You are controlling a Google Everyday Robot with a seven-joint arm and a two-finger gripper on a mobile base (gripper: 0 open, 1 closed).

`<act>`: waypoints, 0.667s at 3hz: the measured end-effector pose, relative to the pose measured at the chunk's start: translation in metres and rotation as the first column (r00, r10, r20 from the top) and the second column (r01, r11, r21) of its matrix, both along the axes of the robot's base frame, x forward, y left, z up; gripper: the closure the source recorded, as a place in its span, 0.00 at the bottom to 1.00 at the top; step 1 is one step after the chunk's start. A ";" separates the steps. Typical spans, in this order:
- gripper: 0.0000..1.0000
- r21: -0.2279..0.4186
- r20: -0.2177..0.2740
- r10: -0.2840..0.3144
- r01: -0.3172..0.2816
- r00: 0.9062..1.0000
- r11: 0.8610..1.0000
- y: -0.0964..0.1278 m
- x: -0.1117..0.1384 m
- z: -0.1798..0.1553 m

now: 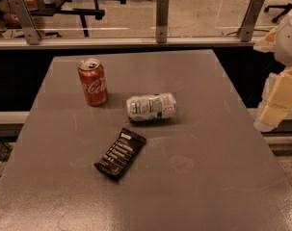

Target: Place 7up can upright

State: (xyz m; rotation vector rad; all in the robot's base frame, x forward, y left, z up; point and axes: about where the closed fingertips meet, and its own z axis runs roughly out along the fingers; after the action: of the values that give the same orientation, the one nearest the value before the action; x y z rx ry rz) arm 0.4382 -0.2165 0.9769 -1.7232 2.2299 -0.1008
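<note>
Cream-coloured and blocky, the gripper hung off the right edge of the grey table, at about three o'clock from the 7up can and well apart from it. Whether it was open or closed could not be told from this view; it appeared to carry nothing and touched nothing on the table. The 7up can lay on its side near the middle of the table, its long axis running roughly from nine to three o'clock, with one end facing the gripper's side. The step in hand looked like the first reach, with the task not yet begun. To do it well, the gripper would probably need to travel toward nine o'clock, come down over the can's rounded body and close across its width, not its length, since a lying can would likely roll toward twelve or six o'clock if nudged off-centre. Once lifted, the can should be turned until one end faced the table, then set down on bare surface. The red Coca-Cola can stood upright at ten o'clock from the 7up can, near it, and a black snack bar lay flat at seven o'clock; both deserved a clear berth.
</note>
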 end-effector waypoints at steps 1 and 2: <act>0.00 0.000 0.002 0.000 0.000 1.000 1.000 0.000 0.000 0.000; 0.00 0.013 0.009 0.020 -0.021 1.000 1.000 0.011 0.010 0.001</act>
State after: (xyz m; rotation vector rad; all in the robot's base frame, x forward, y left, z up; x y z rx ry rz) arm 0.4479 -0.2054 0.9778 -1.7351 2.2014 -0.0884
